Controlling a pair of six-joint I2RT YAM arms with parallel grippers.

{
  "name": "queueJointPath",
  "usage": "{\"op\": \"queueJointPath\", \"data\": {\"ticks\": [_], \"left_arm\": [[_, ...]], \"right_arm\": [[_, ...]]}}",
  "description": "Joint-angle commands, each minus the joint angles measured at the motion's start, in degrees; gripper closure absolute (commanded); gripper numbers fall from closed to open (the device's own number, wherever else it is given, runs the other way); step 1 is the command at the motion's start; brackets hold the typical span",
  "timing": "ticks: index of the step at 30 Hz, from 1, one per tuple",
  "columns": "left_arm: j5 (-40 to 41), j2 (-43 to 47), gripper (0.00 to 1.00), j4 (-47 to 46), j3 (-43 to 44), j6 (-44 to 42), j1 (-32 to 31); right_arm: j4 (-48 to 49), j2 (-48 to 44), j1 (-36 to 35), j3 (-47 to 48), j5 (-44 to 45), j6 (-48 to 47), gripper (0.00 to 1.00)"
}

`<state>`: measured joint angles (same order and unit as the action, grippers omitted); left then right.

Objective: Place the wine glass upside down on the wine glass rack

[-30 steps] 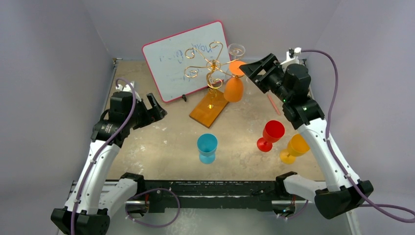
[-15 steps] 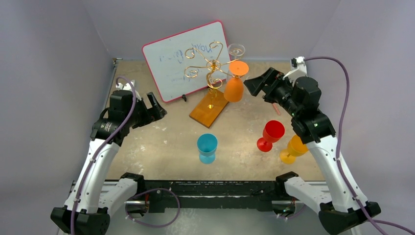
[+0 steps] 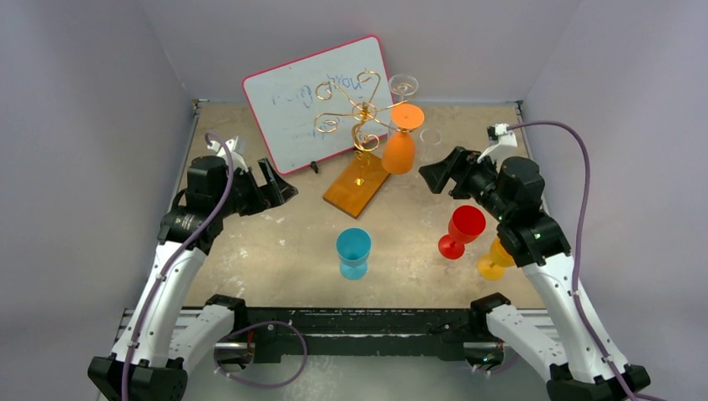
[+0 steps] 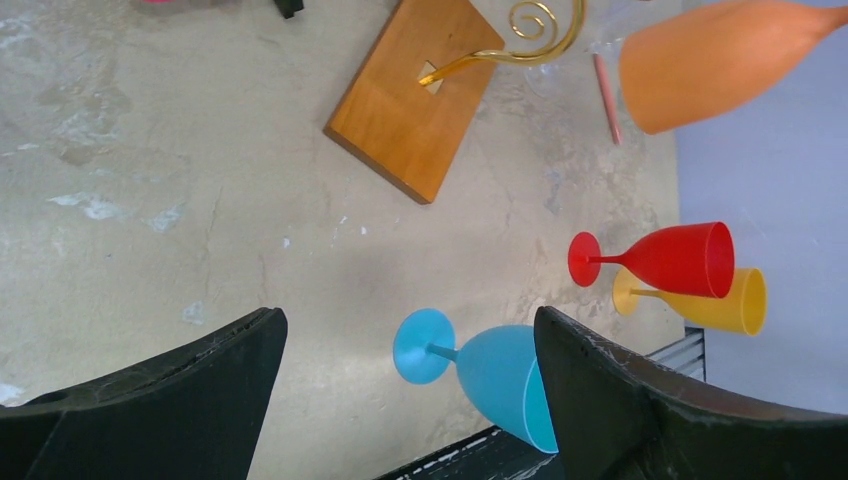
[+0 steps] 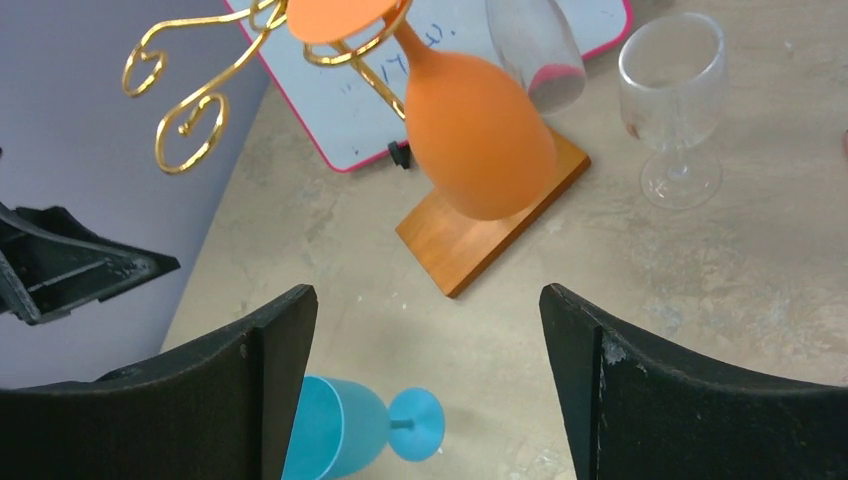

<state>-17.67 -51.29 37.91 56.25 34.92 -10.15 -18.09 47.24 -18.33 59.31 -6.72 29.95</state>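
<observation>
Looking down from the top camera, I see the wine glass rack (image 3: 360, 116) standing at the far middle of the table (image 3: 275, 242), just in front of the pink-framed whiteboard (image 3: 288, 113). The orange wine glass (image 3: 399, 151) hangs upside down from a scroll arm on the rack's right side, foot up in the wire and bowl down beside the wooden base. A clear glass (image 3: 403, 84) hangs inverted from the arm behind it. The right gripper (image 3: 435, 175) hovers to the right of the orange glass, apart from it, jaws spread and holding nothing. The left gripper (image 3: 281, 189) hangs left of the rack's base, also spread and empty. A blue glass (image 3: 353, 251) stands at centre, with a red glass (image 3: 462, 230) and a yellow glass (image 3: 498, 256) close together on the right.

On the left wrist camera, both black fingers (image 4: 170, 400) sit wide apart with the blue glass in view below, between them. The blue glass is nearest, the rack's base beyond it.

On the right wrist camera, the fingers are equally parted. The orange bowl hangs straight ahead, with another clear glass (image 5: 672, 90) upright on the table to its right.
</observation>
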Motion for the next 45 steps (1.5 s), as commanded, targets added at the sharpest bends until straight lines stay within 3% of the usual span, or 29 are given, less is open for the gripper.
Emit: {"op": "queueJointPath", "data": {"ticks": [1,5,14,18,21,24,29,45], "left_arm": [[-4.0,2.7,0.07,-6.1,-0.9,0.3,0.0],[2.3,3.8,0.09,-4.6,-0.3,-0.7,0.1],[3.9,4.9,0.11,-5.6,-0.4,-0.3,0.0],[4.6,5.1,0.12,-5.2,0.2,0.1,0.0],[5.7,5.5,0.13,-4.0,1.1,-0.5,0.1],[9.4,5.8,0.13,-1.9,1.9,-0.8,0.0],[9.9,7.2,0.13,-1.6,2.0,-1.6,0.0],[11.4,8.4,0.13,-1.3,2.1,-2.1,0.0]], "right_arm": [[0.7,-0.5,-0.6,-1.9,-5.0,-3.5,0.17],[0.6,0.3,-5.7,-4.7,-5.2,-4.0,0.20],[2.5,7.6,-33.0,-4.3,10.0,-8.1,0.27],[2.6,11.7,-41.8,-0.7,14.0,-13.5,0.28],[2.3,14.1,-46.0,0.4,14.6,-16.9,0.38],[2.4,17.2,-49.2,1.3,13.0,-18.8,0.48],[-0.4,21.9,-52.9,3.2,14.9,-20.5,0.50],[-1.3,26.2,-53.3,3.4,15.9,-21.6,0.62]]}}
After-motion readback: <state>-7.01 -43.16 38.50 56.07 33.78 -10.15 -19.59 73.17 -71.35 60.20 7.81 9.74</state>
